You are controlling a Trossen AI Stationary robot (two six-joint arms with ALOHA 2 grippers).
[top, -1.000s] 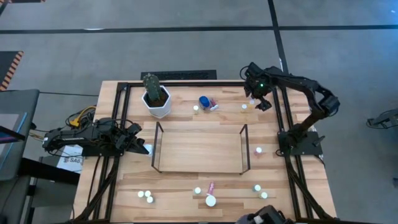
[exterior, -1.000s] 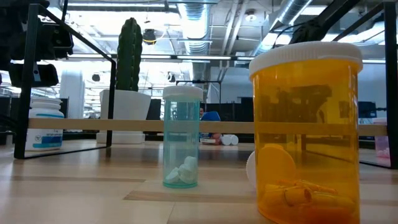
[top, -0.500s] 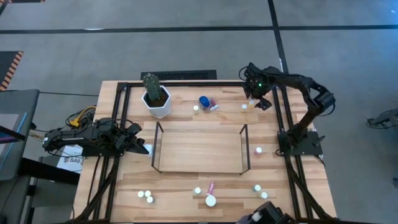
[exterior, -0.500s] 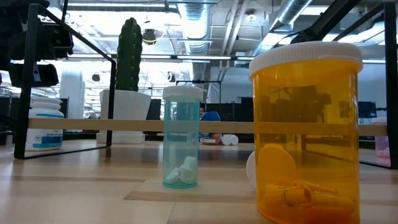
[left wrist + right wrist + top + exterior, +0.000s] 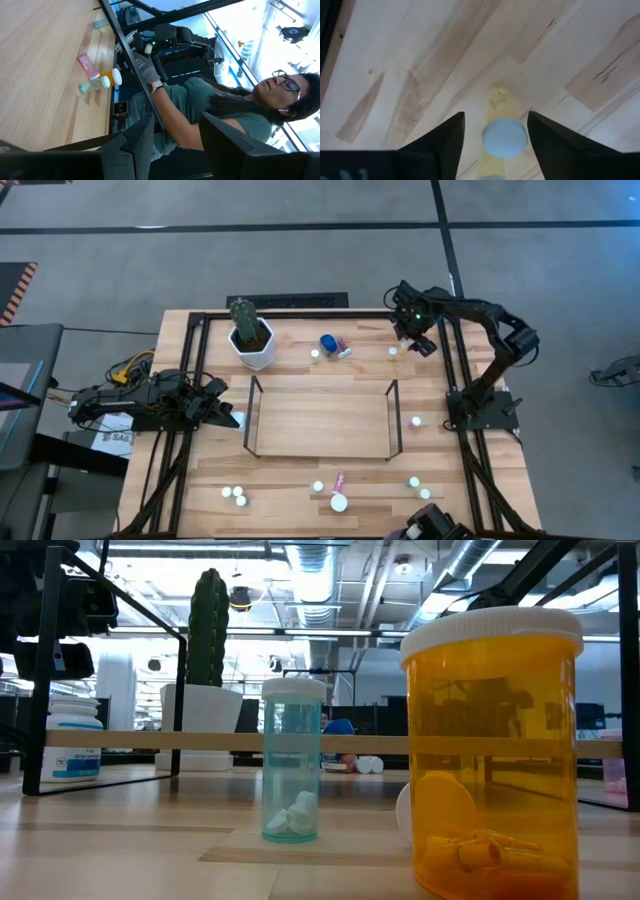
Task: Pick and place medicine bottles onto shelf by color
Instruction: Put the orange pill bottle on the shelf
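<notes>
My right gripper (image 5: 416, 343) is open at the table's far right, above a yellowish bottle with a white cap (image 5: 393, 352). In the right wrist view the bottle (image 5: 503, 138) stands on the table between my two fingers (image 5: 496, 120), with bare wood showing on both sides of it. My left gripper (image 5: 222, 413) is open and empty at the table's left, beside the shelf (image 5: 320, 423). The light-wood shelf holds nothing. Other bottles stand along the far side, among them a blue-capped one (image 5: 328, 343), and along the near side.
A white pot with a cactus (image 5: 252, 340) stands at the far left. An orange bottle (image 5: 490, 750) and a teal one (image 5: 292, 775) stand near the front edge. Black frame bars run along the table's sides. A person (image 5: 200, 105) stands behind the table's near edge.
My right gripper has come down a little, closer to the yellowish bottle, and begun to close. The person at the near edge has moved too.
</notes>
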